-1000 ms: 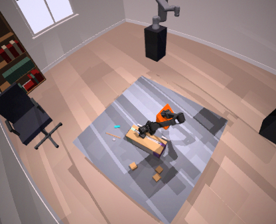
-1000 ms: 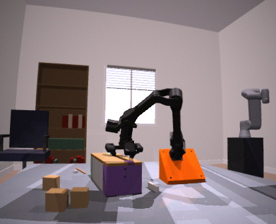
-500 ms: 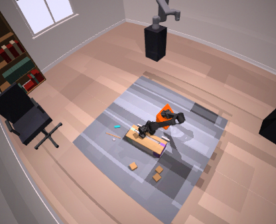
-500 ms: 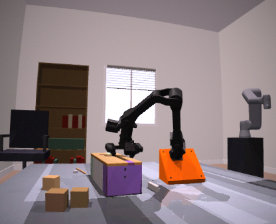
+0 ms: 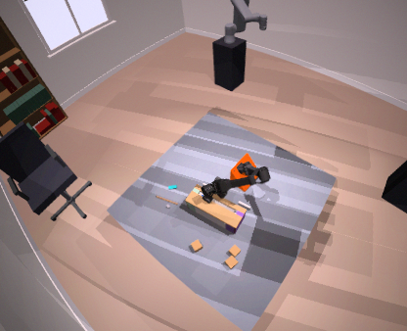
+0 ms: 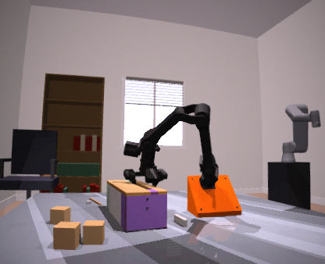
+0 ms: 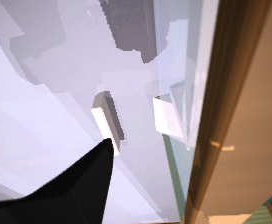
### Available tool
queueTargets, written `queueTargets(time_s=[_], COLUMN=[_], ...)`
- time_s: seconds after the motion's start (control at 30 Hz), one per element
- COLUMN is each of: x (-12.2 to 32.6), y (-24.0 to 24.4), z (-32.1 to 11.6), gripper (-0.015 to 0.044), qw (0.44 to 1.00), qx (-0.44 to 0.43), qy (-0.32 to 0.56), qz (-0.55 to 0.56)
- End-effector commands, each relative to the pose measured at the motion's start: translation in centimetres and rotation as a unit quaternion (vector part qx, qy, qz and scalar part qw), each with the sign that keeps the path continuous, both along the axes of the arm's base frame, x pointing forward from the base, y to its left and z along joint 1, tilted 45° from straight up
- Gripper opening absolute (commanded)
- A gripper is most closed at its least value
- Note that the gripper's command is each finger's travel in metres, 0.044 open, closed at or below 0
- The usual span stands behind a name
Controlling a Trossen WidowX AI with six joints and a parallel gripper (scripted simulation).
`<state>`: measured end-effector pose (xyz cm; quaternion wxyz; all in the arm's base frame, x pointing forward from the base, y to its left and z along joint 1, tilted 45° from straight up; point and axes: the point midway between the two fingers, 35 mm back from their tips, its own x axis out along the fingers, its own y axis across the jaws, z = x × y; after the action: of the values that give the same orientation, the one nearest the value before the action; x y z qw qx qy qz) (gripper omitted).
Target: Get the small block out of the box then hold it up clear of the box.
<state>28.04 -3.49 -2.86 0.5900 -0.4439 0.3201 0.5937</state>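
Note:
The box (image 5: 213, 212) (image 6: 143, 211) has a tan top, a purple end and a clear front; its tan top edge fills the right of the wrist view (image 7: 247, 125). A small pale block lies on the table just outside the box, near the purple end. A second pale shape shows in the clear front; I cannot tell whether it is a reflection. My gripper (image 5: 206, 192) (image 6: 144, 177) is open and empty, hanging just above the far part of the box top. One dark finger (image 7: 82, 190) shows in the wrist view.
The arm's orange base (image 5: 239, 167) (image 6: 213, 195) stands right of the box. Three tan cubes (image 5: 196, 245) (image 5: 234, 250) (image 5: 231, 261) (image 6: 66, 235) lie in front. A thin wooden stick (image 5: 165, 200) (image 6: 95, 201) and a small cyan piece (image 5: 172, 187) lie left of the box.

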Motion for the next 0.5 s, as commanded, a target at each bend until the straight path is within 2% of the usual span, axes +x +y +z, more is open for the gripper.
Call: queueTargets(time_s=[0.0,0.47], x=[0.1,0.3], y=[-0.4,-1.4], z=[-0.4,-1.3], gripper=[0.0400,0.0400], qw=[1.000,1.000], qx=[-0.002,-0.002], qy=[0.000,0.000], qz=[0.001,0.001])
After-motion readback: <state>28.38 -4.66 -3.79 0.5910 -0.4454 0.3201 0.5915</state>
